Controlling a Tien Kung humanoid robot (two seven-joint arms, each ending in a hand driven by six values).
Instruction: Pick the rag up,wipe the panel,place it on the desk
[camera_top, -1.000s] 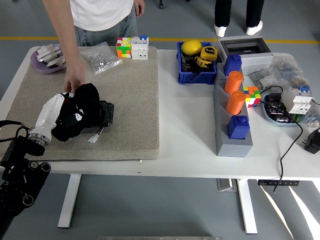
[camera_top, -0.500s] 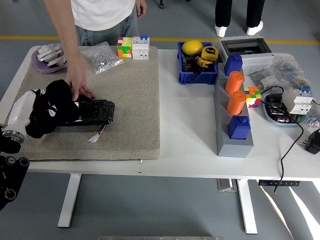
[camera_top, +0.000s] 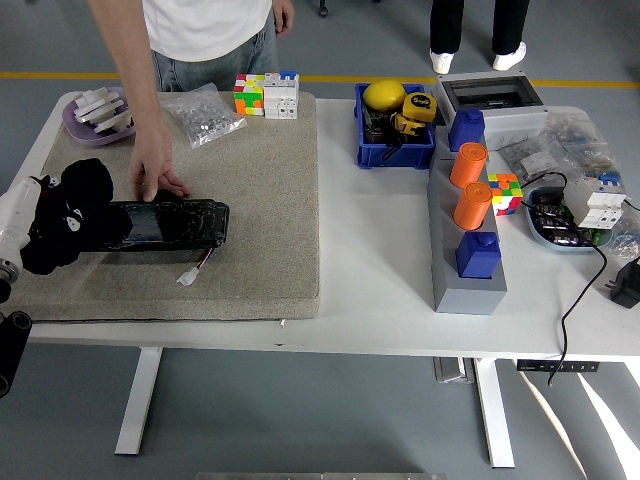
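I'm seeing my left hand (camera_top: 45, 215) bunching the black rag (camera_top: 70, 205) at the glossy panel's (camera_top: 165, 224) end — fingers hidden, no readable writing.

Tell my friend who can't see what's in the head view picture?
The robot's left hand holds a black rag at the left end of a black panel on a beige mat. A person's hand presses on the panel's top edge. Blue bins and orange cups sit further right.
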